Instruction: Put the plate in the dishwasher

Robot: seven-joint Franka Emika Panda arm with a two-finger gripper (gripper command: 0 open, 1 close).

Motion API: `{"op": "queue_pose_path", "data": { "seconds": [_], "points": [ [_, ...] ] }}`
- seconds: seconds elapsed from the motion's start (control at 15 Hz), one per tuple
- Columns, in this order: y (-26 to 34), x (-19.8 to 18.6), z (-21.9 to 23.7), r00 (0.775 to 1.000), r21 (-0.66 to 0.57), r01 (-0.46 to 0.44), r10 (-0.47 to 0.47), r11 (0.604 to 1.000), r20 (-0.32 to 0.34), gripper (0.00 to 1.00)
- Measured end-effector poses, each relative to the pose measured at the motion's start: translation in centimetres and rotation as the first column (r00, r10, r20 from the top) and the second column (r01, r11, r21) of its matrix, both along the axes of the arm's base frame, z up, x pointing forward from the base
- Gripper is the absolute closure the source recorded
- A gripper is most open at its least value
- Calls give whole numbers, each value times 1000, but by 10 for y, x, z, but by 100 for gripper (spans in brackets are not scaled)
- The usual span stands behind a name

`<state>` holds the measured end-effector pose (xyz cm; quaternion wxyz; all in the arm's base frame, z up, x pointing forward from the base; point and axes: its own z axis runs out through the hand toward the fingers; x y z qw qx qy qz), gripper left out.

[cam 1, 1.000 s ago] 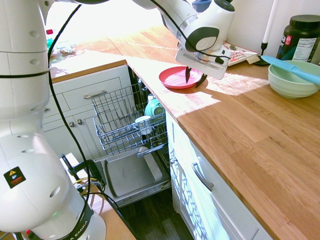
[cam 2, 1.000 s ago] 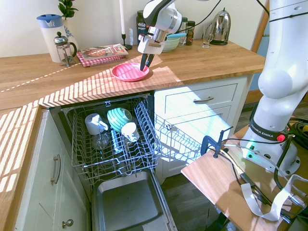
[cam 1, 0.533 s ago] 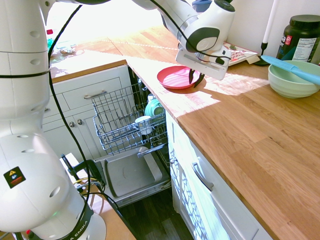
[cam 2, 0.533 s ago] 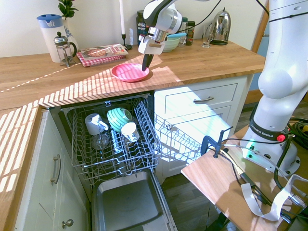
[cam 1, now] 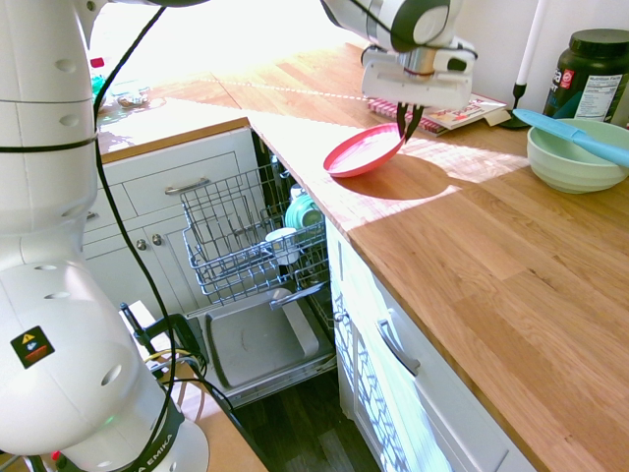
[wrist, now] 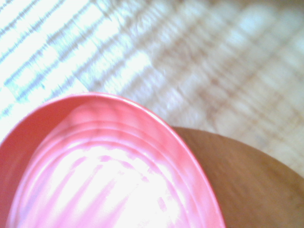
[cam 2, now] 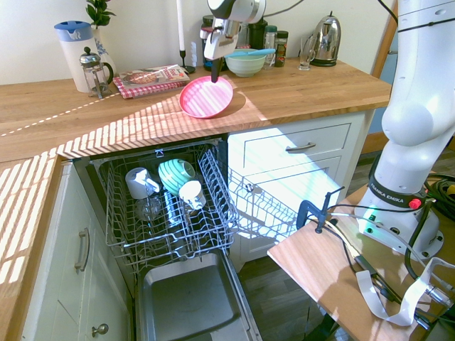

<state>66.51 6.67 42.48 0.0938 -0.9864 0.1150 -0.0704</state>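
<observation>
The pink-red plate (cam 1: 364, 149) hangs tilted above the wooden counter (cam 1: 511, 265), held by its far rim. My gripper (cam 1: 408, 125) is shut on that rim, its dark fingers pointing down. From the other side the plate (cam 2: 206, 96) tips toward the counter edge with the gripper (cam 2: 214, 74) at its top. Up close the plate (wrist: 99, 175) fills the lower left of the wrist view, with counter wood behind. The dishwasher (cam 2: 167, 206) stands open below the counter, its wire rack (cam 1: 246, 231) pulled out and its door (cam 2: 188, 302) folded down.
Cups and a teal bowl (cam 2: 175, 175) sit in the rack. A pale green bowl (cam 1: 575, 152) with a blue utensil stands on the counter near a dark tub (cam 1: 593, 74). A magazine (cam 2: 151, 77), a French press (cam 2: 92, 71) and a kettle (cam 2: 325, 41) line the wall.
The gripper closed on the plate's rim and lifted it off the counter. The plate now hangs tilted, and the arm has risen and shifted toward the wall.
</observation>
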Motion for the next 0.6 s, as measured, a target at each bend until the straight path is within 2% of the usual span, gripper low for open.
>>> {"op": "queue_pose_path", "data": {
  "seconds": [0.13, 0.27, 0.4, 0.6],
  "points": [
    [43, 5, 44, 997, -74, -53, 57, 996, 54, 100],
    [110, -11, 64, 988, -188, -95, 116, 978, 103, 100],
    [194, -51, 53, 971, -306, -120, 176, 945, 162, 100],
    [303, -142, 11, 928, -449, -145, 279, 882, 249, 100]
  ]
}}
